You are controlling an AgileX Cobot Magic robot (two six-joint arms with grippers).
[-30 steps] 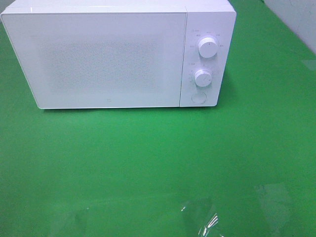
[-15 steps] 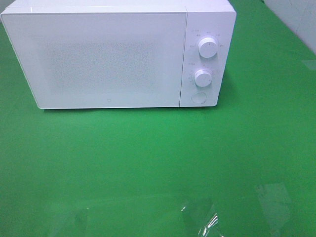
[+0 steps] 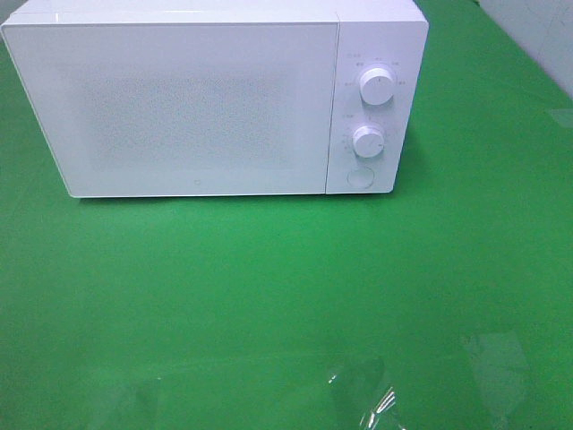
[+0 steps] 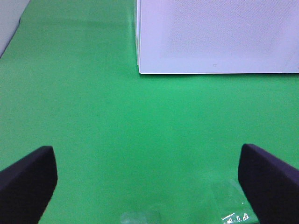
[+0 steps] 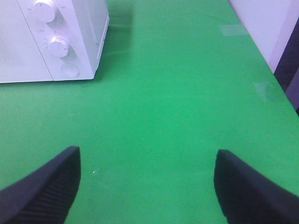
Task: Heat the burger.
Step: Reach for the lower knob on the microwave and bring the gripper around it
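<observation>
The left end effector [image 4: 147, 154] hangs open and holds nothing, its two dark fingers [image 4: 28, 182] spread wide over the bare green surface [image 3: 269, 287]. From it, the white microwave [image 3: 197, 107] stands at about 1 o'clock. In the high view the microwave sits toward 11 o'clock, its frosted door [image 3: 179, 116] shut. At the door's 3 o'clock side are the upper knob [image 3: 378, 86], the lower knob [image 3: 368, 141] and a round button [image 3: 359, 177]. A glossy clear patch [image 3: 367, 399] lies at 6 o'clock. The right end effector [image 5: 147, 156] is likewise open and empty, with the microwave at its 11 o'clock. The burger cannot be seen in any view.
</observation>
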